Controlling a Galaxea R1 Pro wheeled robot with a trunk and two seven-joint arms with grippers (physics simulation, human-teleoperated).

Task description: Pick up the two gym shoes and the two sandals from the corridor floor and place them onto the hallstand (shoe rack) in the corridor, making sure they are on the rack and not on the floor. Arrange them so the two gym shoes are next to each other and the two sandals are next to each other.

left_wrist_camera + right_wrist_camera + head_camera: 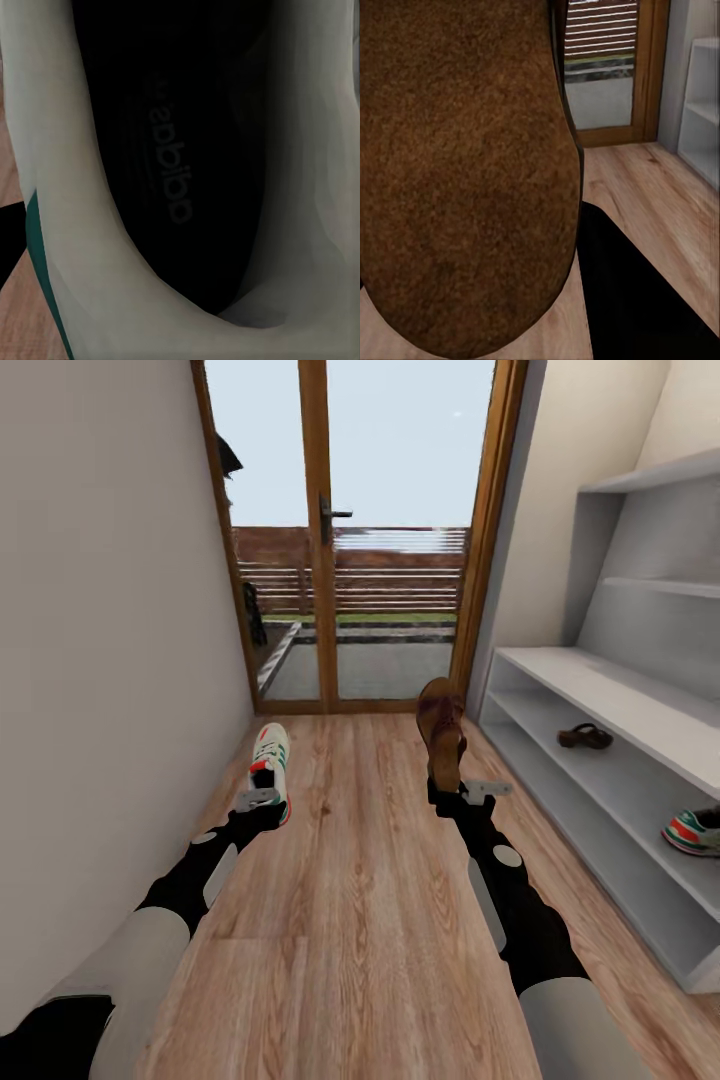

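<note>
Halfway through: one brown sandal (585,737) and one gym shoe (693,830) already sit on the lower shelf of the pale grey hallstand (600,695) at the right of the frame. The left gripper (262,797) has its fingers clamped on the second gym shoe (270,758), cream with green stripes and red accents, at centre left. The right gripper (462,790) holds the second sandal (441,730) upright at centre, above the corridor floor (350,880). Both await shelving beside their mates.
</note>
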